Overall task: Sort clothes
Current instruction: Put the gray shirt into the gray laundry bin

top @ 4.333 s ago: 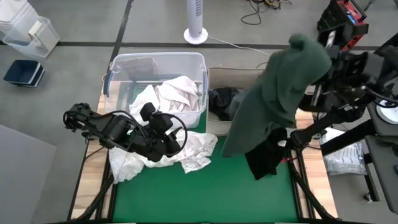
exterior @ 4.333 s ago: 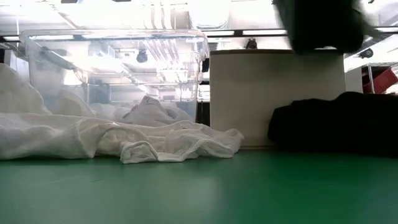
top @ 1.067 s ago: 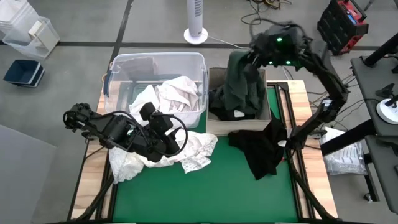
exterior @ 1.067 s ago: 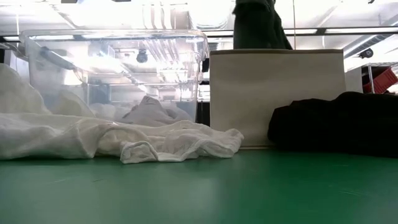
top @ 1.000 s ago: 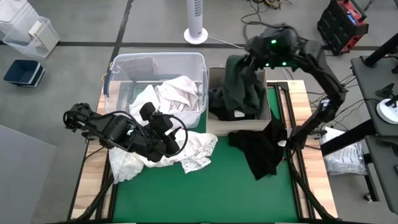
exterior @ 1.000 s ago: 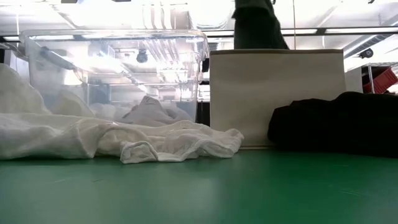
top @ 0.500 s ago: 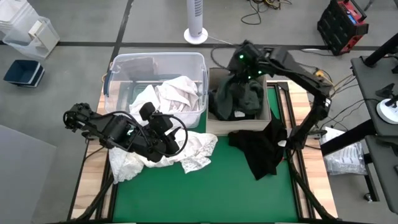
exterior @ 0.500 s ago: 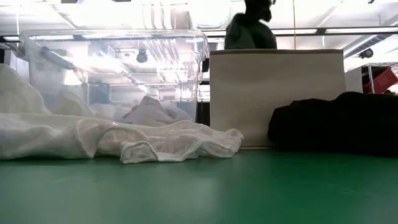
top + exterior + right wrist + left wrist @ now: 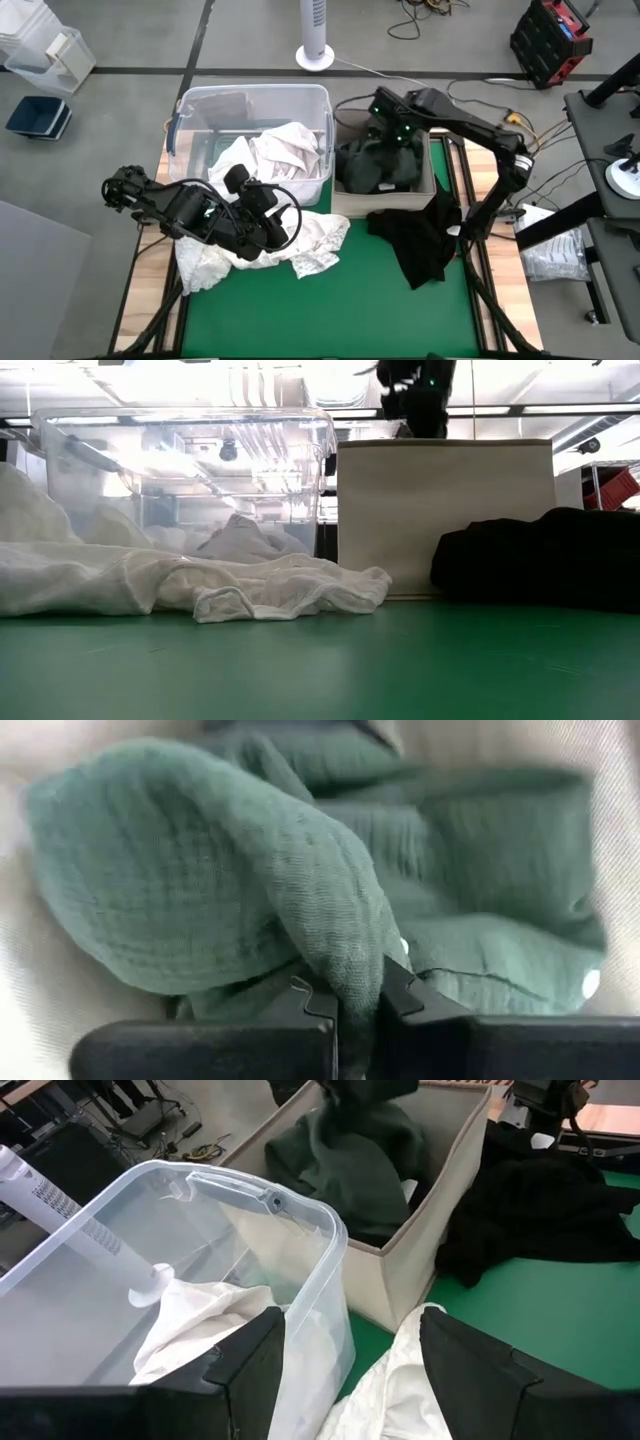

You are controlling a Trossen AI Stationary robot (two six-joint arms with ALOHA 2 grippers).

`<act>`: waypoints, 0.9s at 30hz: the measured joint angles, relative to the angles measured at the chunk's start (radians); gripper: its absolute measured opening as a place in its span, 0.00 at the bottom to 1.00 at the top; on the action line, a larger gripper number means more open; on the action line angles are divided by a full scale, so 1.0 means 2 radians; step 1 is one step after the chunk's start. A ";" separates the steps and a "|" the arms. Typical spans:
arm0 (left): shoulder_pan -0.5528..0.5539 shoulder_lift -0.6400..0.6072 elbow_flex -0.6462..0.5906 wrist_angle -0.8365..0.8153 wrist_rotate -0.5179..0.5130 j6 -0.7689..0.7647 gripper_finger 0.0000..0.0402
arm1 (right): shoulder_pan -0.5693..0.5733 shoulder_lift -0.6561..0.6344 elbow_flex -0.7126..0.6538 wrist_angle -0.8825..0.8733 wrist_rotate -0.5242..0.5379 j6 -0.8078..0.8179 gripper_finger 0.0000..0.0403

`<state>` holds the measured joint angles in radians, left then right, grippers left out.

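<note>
My right gripper (image 9: 357, 1005) reaches down into the beige fabric box (image 9: 445, 510) at the back of the mat and is shut on a dark green garment (image 9: 388, 165), which lies heaped inside. A black garment (image 9: 425, 240) lies on the green mat in front of the box, one end against its wall. White clothes lie in part of the clear bin (image 9: 250, 95), and one white garment (image 9: 305, 245) spreads on the mat. My left gripper (image 9: 350, 1380) stands open over that white garment, by the bin's near corner. My right gripper pinches a bunched fold of the green garment (image 9: 345, 965) between its two fingers, coming from above and pointing down into the box. The rest of the garment lies slack in the box under and around the fingers. My left gripper: I cannot tell whether it touches the white garment.
A white pedestal fan base (image 9: 314, 55) stands on the floor behind the bin. Bare green mat (image 9: 330, 310) stretches along the near side of the table. A plastic bag (image 9: 555, 255) lies off the table's right edge.
My right gripper has gone down and toward the table's left, into the beige box, staying shut on the green garment. The garment, which hung above the box, has sunk into a heap inside it.
</note>
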<state>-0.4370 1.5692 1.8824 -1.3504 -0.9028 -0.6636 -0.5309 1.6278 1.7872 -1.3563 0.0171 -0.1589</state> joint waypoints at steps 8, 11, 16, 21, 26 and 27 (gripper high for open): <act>0.000 0.000 0.000 0.000 0.000 0.000 0.52 | -0.018 -0.002 -0.071 0.008 0.000 -0.001 0.02; 0.000 0.000 0.000 0.000 0.000 0.000 0.52 | -0.020 -0.002 -0.097 0.026 0.000 -0.005 0.02; 0.000 0.000 0.000 0.000 0.000 0.000 0.52 | -0.020 0.004 -0.133 0.064 0.000 -0.009 0.02; 0.000 0.000 0.000 0.000 0.000 -0.002 0.52 | -0.020 0.014 -0.165 0.099 0.000 -0.014 0.02; 0.000 0.000 0.000 0.000 0.001 -0.002 0.52 | -0.020 0.029 -0.181 0.118 0.000 -0.019 0.02; 0.000 0.000 0.000 0.000 0.001 -0.002 0.52 | -0.020 0.032 -0.183 0.122 0.000 -0.019 0.02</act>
<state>-0.4370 1.5696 1.8824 -1.3510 -0.9016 -0.6678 -0.5701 1.6913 1.4206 -1.1132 0.0170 -0.1978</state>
